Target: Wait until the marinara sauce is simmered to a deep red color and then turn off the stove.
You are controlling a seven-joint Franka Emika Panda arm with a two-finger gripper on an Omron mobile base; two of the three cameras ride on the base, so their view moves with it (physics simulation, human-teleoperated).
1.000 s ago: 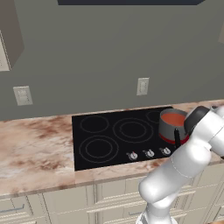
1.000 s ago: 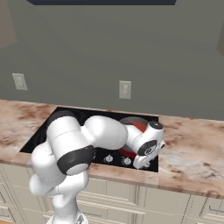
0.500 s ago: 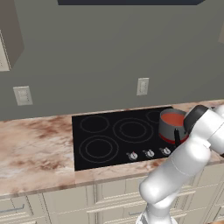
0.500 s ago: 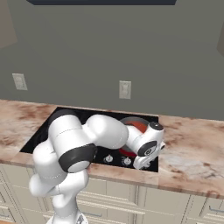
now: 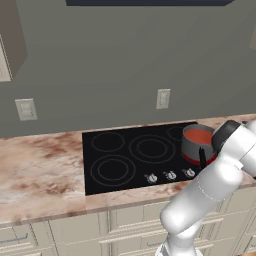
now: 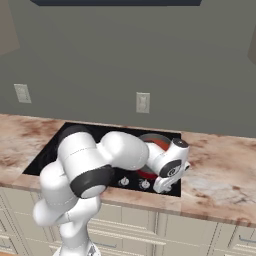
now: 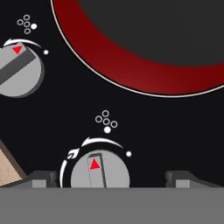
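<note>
Hand view: wide-open, empty gripper (image 7: pixel 111 177) straddles a round silver knob (image 7: pixel 99 170) at the glossy black stove's (image 5: pixel 125 162) front edge. Smooth red sauce (image 5: pixel 199 136) fills a grey metal pot (image 5: pixel 192 148) at the stove's right edge.

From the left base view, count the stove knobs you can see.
3 knobs in a row along the stove's front edge: left, middle, right. The arm covers the edge beyond them, so more may be hidden.

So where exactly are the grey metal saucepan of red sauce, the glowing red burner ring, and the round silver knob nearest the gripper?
Grey metal saucepan (image 5: pixel 192 148): left base view, its side wall.
Glowing red burner ring (image 7: pixel 131 65): hand view, its lit band.
Round silver knob (image 7: pixel 99 171): hand view, its face.
</note>
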